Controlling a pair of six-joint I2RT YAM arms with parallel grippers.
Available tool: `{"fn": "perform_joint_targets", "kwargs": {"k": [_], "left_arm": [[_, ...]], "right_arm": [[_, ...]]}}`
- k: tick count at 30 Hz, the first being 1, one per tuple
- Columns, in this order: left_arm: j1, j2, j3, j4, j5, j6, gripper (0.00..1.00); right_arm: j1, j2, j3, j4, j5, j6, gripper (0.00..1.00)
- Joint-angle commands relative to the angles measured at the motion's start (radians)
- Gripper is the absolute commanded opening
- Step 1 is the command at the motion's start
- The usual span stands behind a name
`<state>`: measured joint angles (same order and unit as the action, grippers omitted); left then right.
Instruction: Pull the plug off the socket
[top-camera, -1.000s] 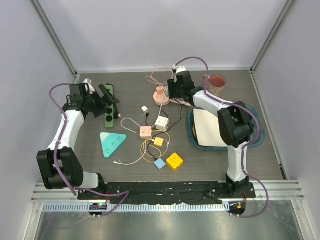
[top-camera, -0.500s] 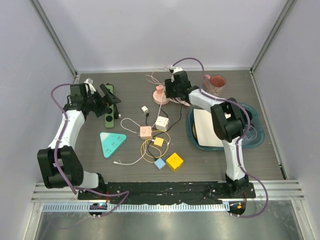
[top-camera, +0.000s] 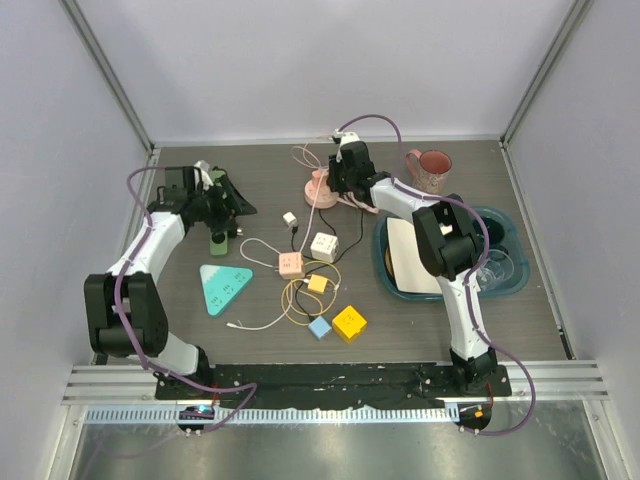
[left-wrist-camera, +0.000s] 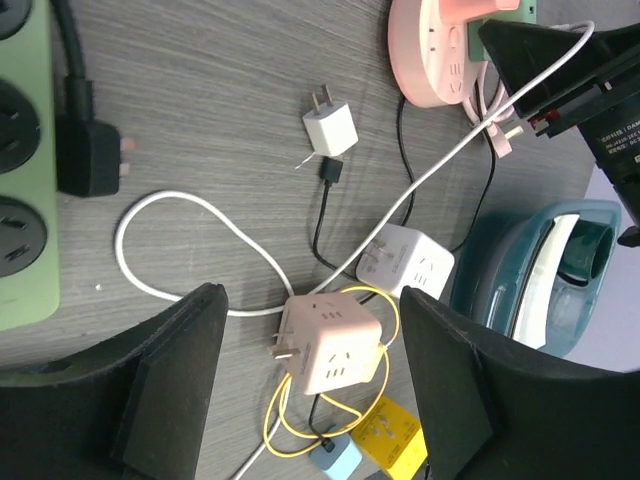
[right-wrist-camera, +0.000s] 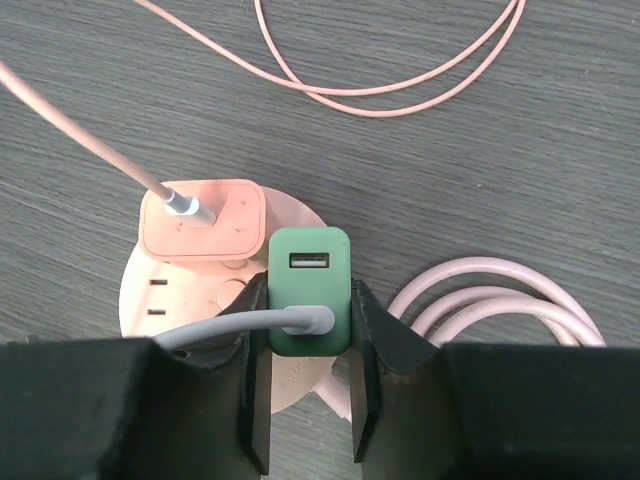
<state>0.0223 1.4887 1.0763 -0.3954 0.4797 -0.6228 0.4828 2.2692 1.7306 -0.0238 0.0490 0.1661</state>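
Dark wood-grain counter (top-camera: 420, 330) ran under both arms, littered with chargers and loose cables, with pale walls closing it in. At the far middle, the right hand (right-wrist-camera: 310, 290) was clamped on the green plug (right-wrist-camera: 310, 262), one finger flat against each side, and that plug sat seated in the round pink socket (right-wrist-camera: 165, 295), just beside a pink adapter (right-wrist-camera: 203, 218) plugged into the same base. A grey cable (right-wrist-camera: 225, 330) left the green plug's face and crossed the finger on that side. The left hand (left-wrist-camera: 310, 295) hung well apart from all this, fingers spread and holding nothing, over the right side of the green power strip (left-wrist-camera: 25, 150). What worried me was the socket itself: it looked light, and nothing pinned it down, so a straight pull might simply have lifted the whole base off the counter with the plug in it. A tilted pull could have knocked the pink adapter, or dragged the grey cable taut against the finger. The plug's smooth sides also looked easy to slip off if the prongs held tight.
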Motion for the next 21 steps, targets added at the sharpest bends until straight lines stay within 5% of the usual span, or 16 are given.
{"fn": "perform_joint_targets", "kwargs": {"k": [1, 5, 12, 21], "left_arm": [[-0.099, 0.074, 0.134, 0.024, -0.085, -0.008, 0.72], [-0.189, 0.191, 0.264, 0.106, -0.086, -0.09, 0.62], [-0.22, 0.378, 0.318, 0.335, -0.075, -0.21, 0.27], [-0.28, 0.562, 0.346, 0.559, -0.032, -0.262, 0.25]], "right_arm": [[0.01, -0.013, 0.014, 0.086, 0.012, 0.01, 0.19], [0.022, -0.074, -0.06, 0.137, 0.008, 0.019, 0.1], [0.036, -0.14, -0.157, 0.176, 0.003, 0.035, 0.01], [0.063, -0.175, -0.204, 0.205, 0.035, 0.067, 0.01]]}}
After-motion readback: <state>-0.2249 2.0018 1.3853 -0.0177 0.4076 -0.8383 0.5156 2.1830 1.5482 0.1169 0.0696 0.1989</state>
